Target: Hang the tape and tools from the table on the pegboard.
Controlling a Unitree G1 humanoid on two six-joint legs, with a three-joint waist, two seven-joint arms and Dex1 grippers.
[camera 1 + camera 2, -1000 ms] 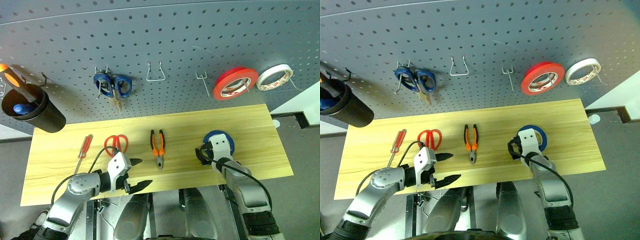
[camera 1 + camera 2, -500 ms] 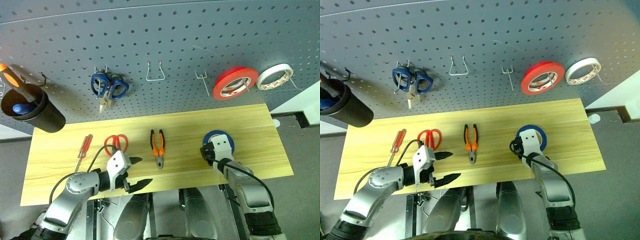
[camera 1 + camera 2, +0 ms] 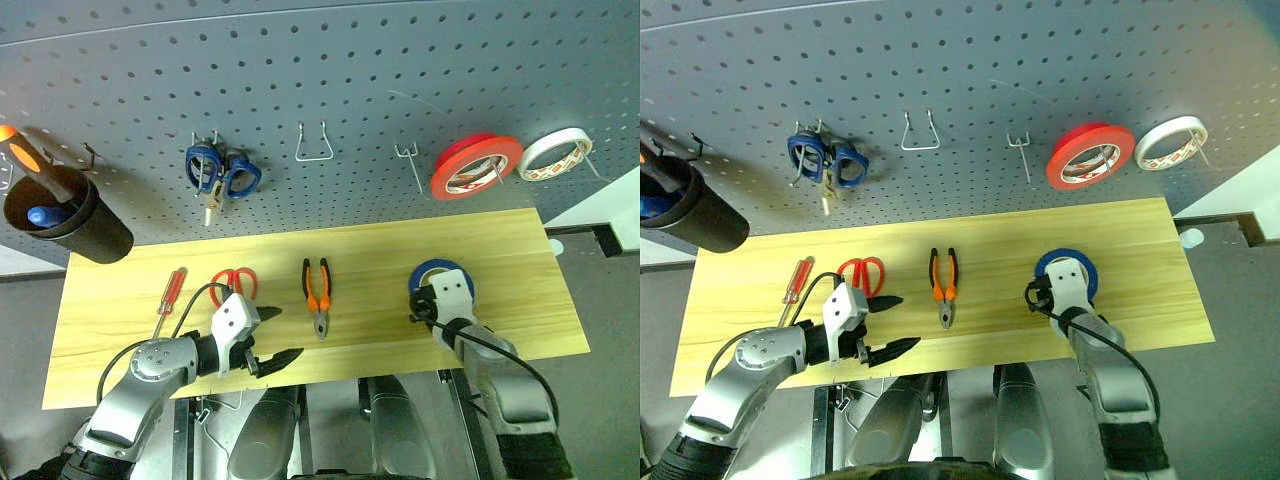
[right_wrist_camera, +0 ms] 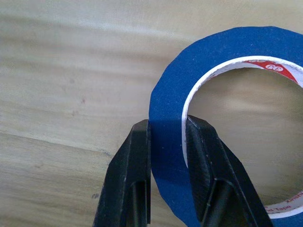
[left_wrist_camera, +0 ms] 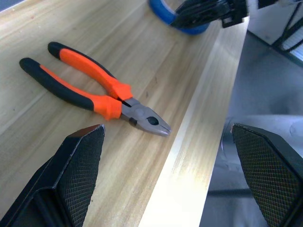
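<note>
On the pegboard (image 3: 320, 90) the blue-handled scissors (image 3: 222, 172) have swung to hang differently than a second ago. On the table (image 3: 520, 260) our right gripper (image 4: 166, 142), open a second ago, now pinches the blue tape's (image 4: 208, 71) wall (one finger inside the hole). Our left gripper (image 3: 268, 338) stays wide open near the pliers (image 5: 94, 92).
</note>
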